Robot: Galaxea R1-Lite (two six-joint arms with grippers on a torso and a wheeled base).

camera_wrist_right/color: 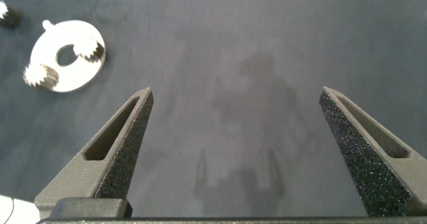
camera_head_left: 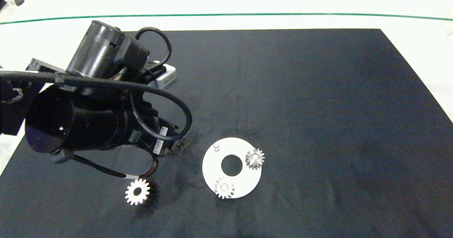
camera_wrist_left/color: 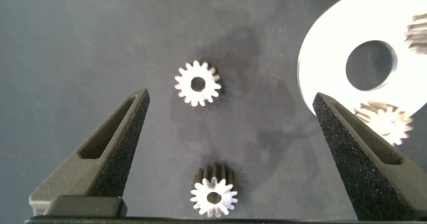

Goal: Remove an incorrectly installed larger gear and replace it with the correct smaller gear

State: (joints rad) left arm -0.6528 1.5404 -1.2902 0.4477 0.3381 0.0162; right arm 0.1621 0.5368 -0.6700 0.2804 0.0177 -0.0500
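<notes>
The larger gear [camera_head_left: 137, 192] [camera_wrist_left/color: 197, 83], thick, with blunt teeth and a wide bore, lies on the black mat left of the white round plate [camera_head_left: 216, 167] [camera_wrist_left/color: 327, 57]. A smaller gear [camera_wrist_left/color: 213, 192] with a narrow centre lies on the mat close below my left gripper [camera_wrist_left/color: 231, 94], which hangs open above both gears and touches neither. In the head view the left arm [camera_head_left: 88, 121] hides this smaller gear. Two more small gears [camera_head_left: 254, 157] [camera_head_left: 224, 187] sit on the plate, and one peg [camera_head_left: 216, 146] stands bare. My right gripper [camera_wrist_right/color: 237, 89] is open over bare mat.
The black mat [camera_head_left: 318, 107] covers most of the table, with pale table surface beyond its far and side edges. The right wrist view shows the plate [camera_wrist_right/color: 73, 74] far off. The right arm is outside the head view.
</notes>
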